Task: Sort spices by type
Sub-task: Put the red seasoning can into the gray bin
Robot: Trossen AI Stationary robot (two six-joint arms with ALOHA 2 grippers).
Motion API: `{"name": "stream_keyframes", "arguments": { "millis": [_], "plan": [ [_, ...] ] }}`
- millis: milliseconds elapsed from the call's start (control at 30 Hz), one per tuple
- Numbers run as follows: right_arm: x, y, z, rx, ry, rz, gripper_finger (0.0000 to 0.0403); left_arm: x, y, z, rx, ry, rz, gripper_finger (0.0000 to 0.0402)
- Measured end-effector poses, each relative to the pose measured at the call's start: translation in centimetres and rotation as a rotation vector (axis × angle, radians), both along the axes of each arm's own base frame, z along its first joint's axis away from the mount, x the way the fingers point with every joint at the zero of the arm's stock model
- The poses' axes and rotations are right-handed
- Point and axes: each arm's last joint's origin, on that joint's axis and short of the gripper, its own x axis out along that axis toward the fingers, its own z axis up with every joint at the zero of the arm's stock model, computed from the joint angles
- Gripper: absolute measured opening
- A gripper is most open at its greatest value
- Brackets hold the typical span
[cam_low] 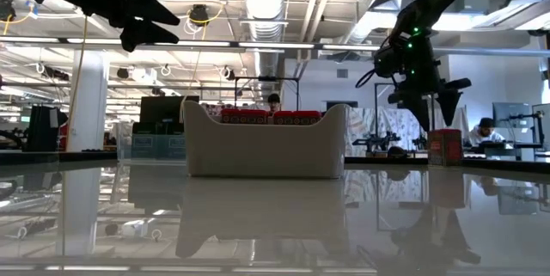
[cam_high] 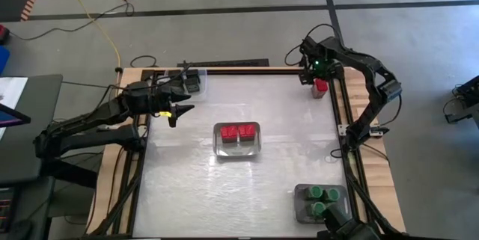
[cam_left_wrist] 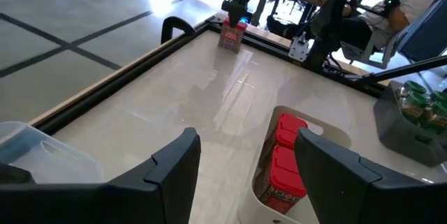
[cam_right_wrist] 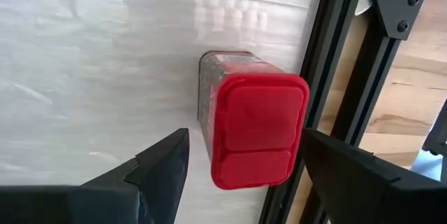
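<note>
A red square-capped spice [cam_high: 320, 87] stands upright on its base at the table's far right corner, beside the frame rail; it also shows in the right wrist view [cam_right_wrist: 257, 130]. My right gripper [cam_high: 316, 74] hovers above it, open, its fingers [cam_right_wrist: 164, 165] on either side of the cap without touching. In the low view my right gripper [cam_low: 427, 95] is above and beside the spice [cam_low: 444, 147]. Two red-capped spices [cam_high: 238, 131] stand in the white tray [cam_high: 237, 149] at the table's middle. My left gripper [cam_high: 177, 113] is open and empty, raised over the far left.
A grey tray [cam_high: 303, 195] with green round-capped spices [cam_high: 323, 194] stands at the near right. A clear tray [cam_high: 191, 83] sits at the far left corner. Black frame rails [cam_high: 344, 120] edge the table. Bare tabletop lies between the trays.
</note>
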Motion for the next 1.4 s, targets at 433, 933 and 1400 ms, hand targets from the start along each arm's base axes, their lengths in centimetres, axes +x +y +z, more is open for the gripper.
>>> {"name": "stream_keyframes", "arguments": {
  "millis": [433, 933, 1400],
  "plan": [
    [0.2, -0.1, -1.1, 0.037, 0.056, -0.027, 0.0305, 0.0, 0.0, 0.0, -0.007, -0.001, 0.001, 0.0222],
    [0.6, -0.5, -3.0, 0.096, 0.115, -0.067, 0.0305, 0.0, 0.0, -0.1, -0.001, 0.008, -0.003, 0.0222],
    [0.6, -1.0, -3.1, 0.066, 0.091, -0.07, 0.025, 0.0, 0.0, -0.1, 0.007, 0.012, -0.005, 0.0222]
  ]
}}
